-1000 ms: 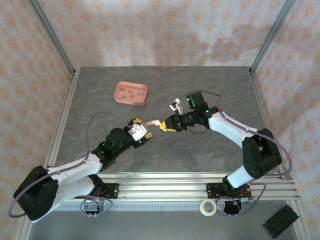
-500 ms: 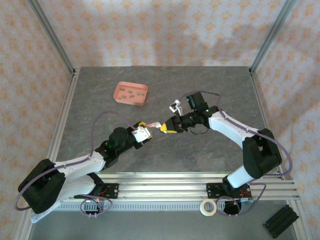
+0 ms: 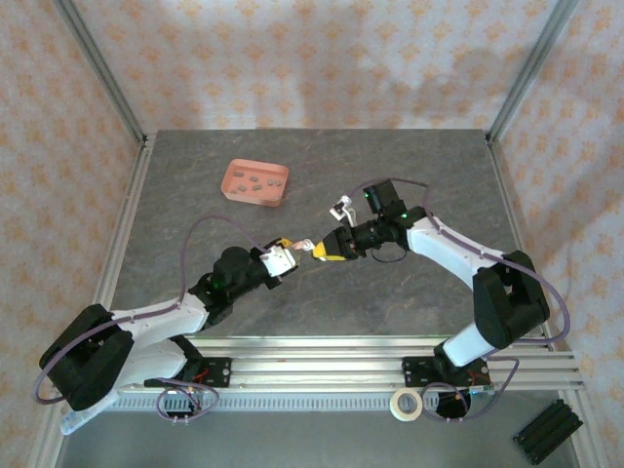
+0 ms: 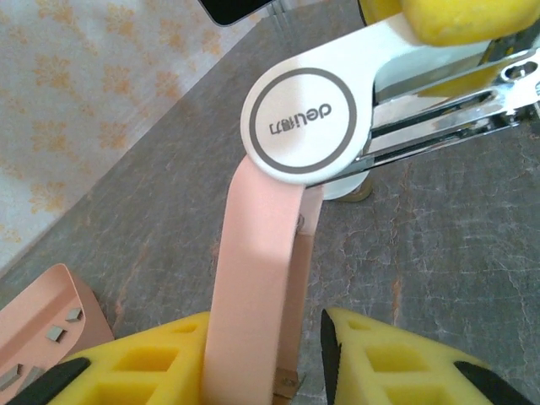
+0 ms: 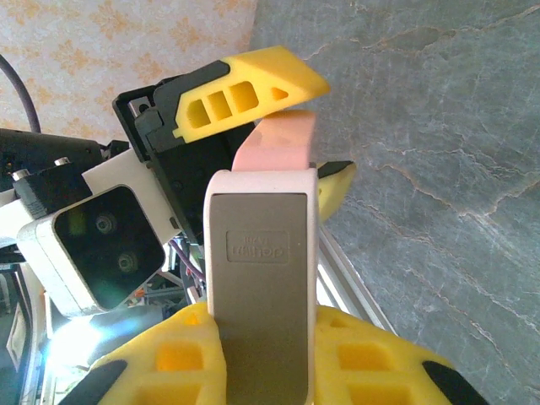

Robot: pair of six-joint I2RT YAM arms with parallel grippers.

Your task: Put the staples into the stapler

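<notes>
Over the bench (image 3: 419, 175), right hand (image 3: 328, 252) clamped on white stapler (image 5: 261, 278); left hand (image 4: 263, 329) closing round its pink arm (image 4: 257, 253), can't tell if gripping.

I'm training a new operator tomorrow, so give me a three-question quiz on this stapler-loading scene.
1. Multiple choice: what is the right gripper clamped on?
A) a pen
B) the stapler
C) a cup
2. True or false: the staples lie inside the salmon-pink tray.
3. Fill in: the left gripper has its fingers on either side of the stapler's ____ coloured top arm.

Key:
1. B
2. True
3. pink
</notes>
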